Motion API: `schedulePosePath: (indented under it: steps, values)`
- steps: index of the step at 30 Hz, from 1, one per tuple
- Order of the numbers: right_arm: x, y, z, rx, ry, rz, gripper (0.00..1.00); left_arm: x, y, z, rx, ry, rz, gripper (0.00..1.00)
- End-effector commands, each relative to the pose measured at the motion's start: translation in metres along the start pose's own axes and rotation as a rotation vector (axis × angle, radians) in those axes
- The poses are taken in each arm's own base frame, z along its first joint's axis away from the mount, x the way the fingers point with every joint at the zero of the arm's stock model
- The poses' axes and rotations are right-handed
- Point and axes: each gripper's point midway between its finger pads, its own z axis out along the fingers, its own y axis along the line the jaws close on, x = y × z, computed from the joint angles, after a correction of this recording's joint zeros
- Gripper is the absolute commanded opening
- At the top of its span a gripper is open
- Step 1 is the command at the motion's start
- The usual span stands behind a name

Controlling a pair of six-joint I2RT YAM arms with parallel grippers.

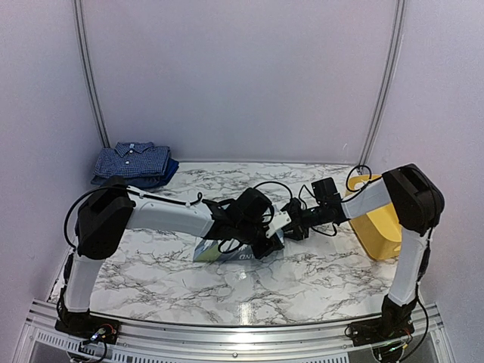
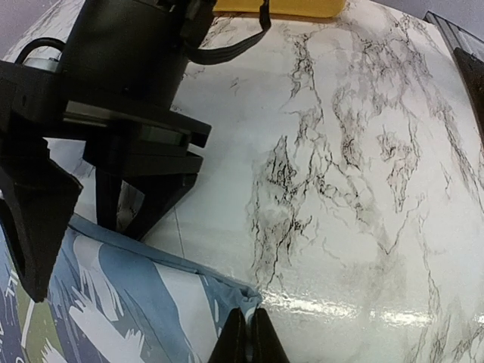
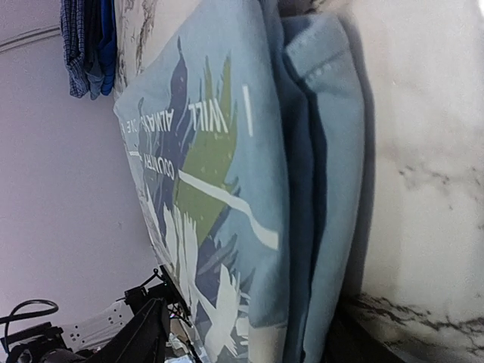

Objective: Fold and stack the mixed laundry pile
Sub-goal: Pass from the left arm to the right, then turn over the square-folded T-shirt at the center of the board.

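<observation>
**Left wrist view: a pinched corner that could pull the fold apart**

The light-blue T-shirt (image 1: 231, 252), printed and folded into a compact rectangle, lies flat on the marble table (image 1: 325, 276), to the left of the yellow tub (image 1: 378, 223). One corner of it is taken between the tips of the left gripper (image 2: 246, 334), which is clenched tight on that thin edge of cloth. Close by, on the side toward the tub, the right gripper (image 2: 125, 227) is held over the shirt's edge with its jaws apart and the folded cloth between them. Whether its tips touch the cloth cannot be told. The checked shirt (image 1: 134, 160) is folded and set on a dark-blue piece (image 1: 168, 172) in the far corner, well apart from the tub across the table.

The main risk is judged to lie in the single-corner hold. In the right wrist view the folded layers are only laid loosely on one another. If the corner is raised alone, only the gripped layers would be carried up, and the rest could drop open. If the shirt is dragged instead, the bottom layer could be held back by the table and the rectangle skewed.

A slip is also possible, since very little cloth is caught between the tips. The two grippers are crowded together on the tub side of the shirt, so a careless move could bring them into contact. Should the shirt be set down askew on the far stack, the pile could be pushed out of line.
</observation>
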Motion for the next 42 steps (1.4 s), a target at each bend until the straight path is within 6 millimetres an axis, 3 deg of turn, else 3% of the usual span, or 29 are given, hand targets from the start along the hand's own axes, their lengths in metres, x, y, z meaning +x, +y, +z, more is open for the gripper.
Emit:
schedulePosePath:
  steps: [1,10,11,15,16,18,20,22,23,26,30,33,42]
  values:
    - [-0.012,-0.009,0.016,0.005,-0.006,0.071,0.61,-0.035,-0.005,-0.028,0.011,-0.112,0.02,0.06]
    - [-0.017,-0.013,0.034,-0.008,0.016,0.127,0.49,-0.04,-0.006,-0.037,0.005,-0.137,0.039,0.06]
    - [-0.017,-0.011,0.035,-0.015,0.015,0.125,0.45,-0.041,-0.006,-0.037,0.005,-0.139,0.042,0.06]
    - [-0.02,-0.006,0.032,-0.014,0.002,0.11,0.04,-0.04,-0.005,-0.039,-0.002,-0.138,0.046,0.1]
    - [-0.021,-0.004,0.03,-0.001,0.003,0.094,0.0,-0.042,-0.004,-0.041,-0.011,-0.141,0.043,0.15]
    - [-0.023,-0.002,0.027,0.049,0.001,0.052,0.0,-0.046,0.001,-0.05,-0.046,-0.151,0.021,0.3]
    - [-0.022,-0.002,0.019,0.114,0.004,0.01,0.0,-0.05,0.008,-0.062,-0.094,-0.161,-0.008,0.52]
    - [-0.02,0.0,0.009,0.158,0.005,-0.025,0.0,-0.05,0.015,-0.077,-0.144,-0.162,-0.039,0.87]
    - [-0.017,0.0,0.004,0.176,0.007,-0.039,0.0,-0.05,0.017,-0.085,-0.159,-0.165,-0.05,0.97]
    - [-0.013,-0.003,-0.017,0.251,0.002,-0.098,0.0,-0.04,0.025,-0.11,-0.199,-0.171,-0.105,0.99]
    - [-0.009,-0.007,-0.06,0.39,-0.017,-0.17,0.0,-0.017,0.042,-0.138,-0.247,-0.163,-0.201,0.99]
    - [-0.01,-0.007,-0.103,0.486,-0.065,-0.203,0.0,-0.006,0.049,-0.154,-0.294,-0.16,-0.22,0.99]
    - [-0.019,0.035,-0.246,0.882,-0.266,-0.339,0.0,0.024,0.061,-0.178,-0.396,-0.118,-0.246,0.99]
